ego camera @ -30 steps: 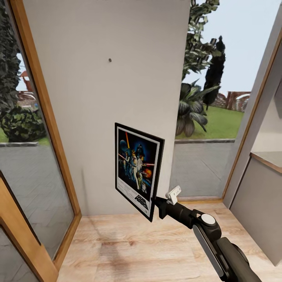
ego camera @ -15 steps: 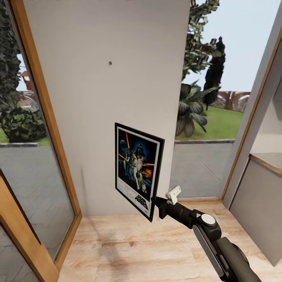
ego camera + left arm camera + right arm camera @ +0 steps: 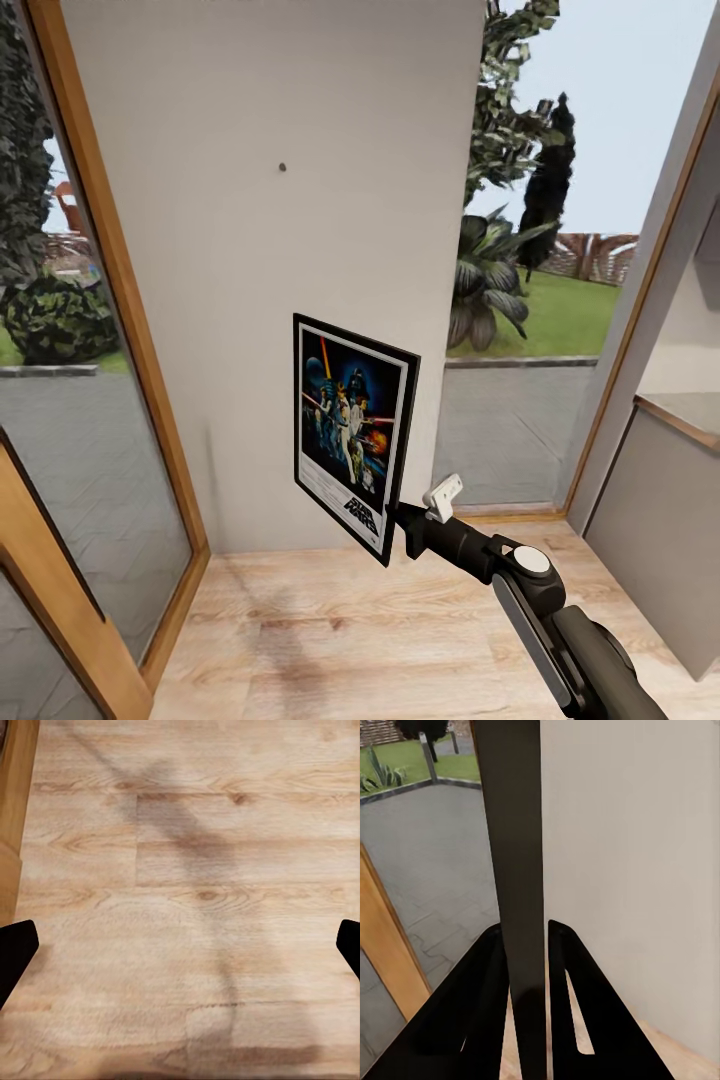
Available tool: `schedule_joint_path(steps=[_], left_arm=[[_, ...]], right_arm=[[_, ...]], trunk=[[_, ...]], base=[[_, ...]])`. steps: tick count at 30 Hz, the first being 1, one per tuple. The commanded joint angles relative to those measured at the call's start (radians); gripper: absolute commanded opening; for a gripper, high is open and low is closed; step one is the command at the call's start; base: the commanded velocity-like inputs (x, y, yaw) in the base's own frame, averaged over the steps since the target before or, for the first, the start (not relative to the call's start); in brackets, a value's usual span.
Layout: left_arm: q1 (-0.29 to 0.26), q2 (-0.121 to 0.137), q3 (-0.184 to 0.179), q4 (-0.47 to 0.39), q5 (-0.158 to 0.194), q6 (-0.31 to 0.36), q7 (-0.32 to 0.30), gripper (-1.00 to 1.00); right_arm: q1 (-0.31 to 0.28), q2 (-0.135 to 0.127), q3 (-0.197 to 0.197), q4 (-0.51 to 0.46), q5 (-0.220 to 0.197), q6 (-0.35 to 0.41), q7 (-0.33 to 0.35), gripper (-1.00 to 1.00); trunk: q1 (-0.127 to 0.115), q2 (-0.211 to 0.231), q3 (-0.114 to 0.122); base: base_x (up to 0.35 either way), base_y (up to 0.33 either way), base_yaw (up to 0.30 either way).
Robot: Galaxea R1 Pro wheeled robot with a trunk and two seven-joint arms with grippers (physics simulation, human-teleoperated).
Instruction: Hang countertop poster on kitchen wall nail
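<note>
the right gripper [image 3: 402, 528] was clamped on the lower corner of the rectangular black-framed star wars poster [image 3: 350, 430], which stood upright above its jaws. well beyond and higher, a tiny dark wall nail [image 3: 282, 167] dotted the plain light grey wall [image 3: 220, 300]. the left gripper [image 3: 180, 945] hung spread wide over the pale wooden plank floor [image 3: 180, 832].

The poster [image 3: 352, 436] hides the right end effector [image 3: 397, 527] fingertips; wall nail [image 3: 283, 167] is a mere speck.
</note>
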Motion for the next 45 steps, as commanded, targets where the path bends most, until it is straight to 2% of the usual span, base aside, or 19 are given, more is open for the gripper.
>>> schedule_joint_path(steps=[1, 45], left_arm=[[0.0, -0.001, 0.005, -0.001, 0.0, -0.001, -0.009, 1.0], [0.0, -0.001, 0.005, -0.001, 0.0, 0.001, -0.009, 1.0]], right_arm=[[-0.001, -0.001, 0.001, -0.001, -0.012, 0.01, 0.0, -1.0], [-0.001, -0.001, 0.001, -0.001, -0.012, 0.01, 0.0, -1.0]], trunk=[[-0.004, 0.006, 0.002], [-0.172, 0.314, 0.14]], base=[[0.0, 0.0, 0.0], [0.0, 0.0, 0.0]])
